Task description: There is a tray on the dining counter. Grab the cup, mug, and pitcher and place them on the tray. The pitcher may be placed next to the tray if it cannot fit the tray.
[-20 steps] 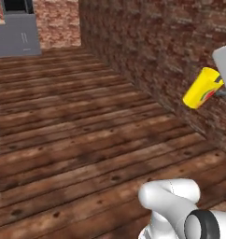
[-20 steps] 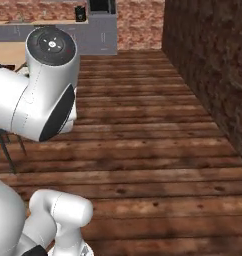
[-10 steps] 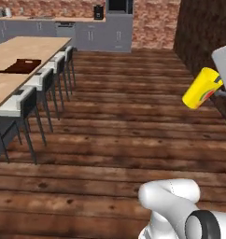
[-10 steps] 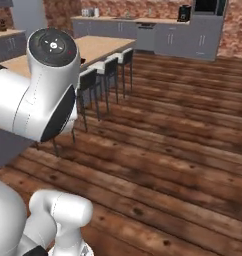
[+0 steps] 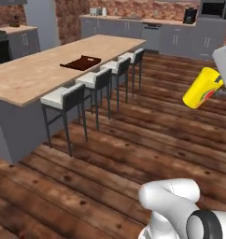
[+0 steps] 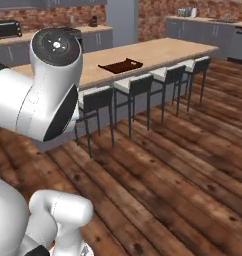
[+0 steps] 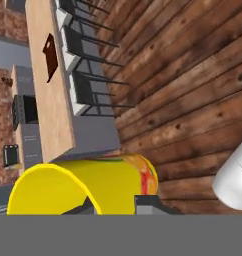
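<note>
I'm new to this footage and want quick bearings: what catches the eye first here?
The bright yellow cup, held tilted in the gripper high over the wooden floor, stands out at once. Next comes the long dining counter with its row of stools, and the dark tray lying on it.

Open floor and barriers around the dining counter (image 5: 45,77).
Wooden floor (image 5: 147,140) lies open from 6 to 3 o'clock in the left base view. A row of stools (image 5: 94,84) lines the counter's near edge at 10 o'clock. The countertop is bare around the tray (image 5: 81,62). Grey cabinets (image 5: 147,32) close off 12 o'clock.
</note>
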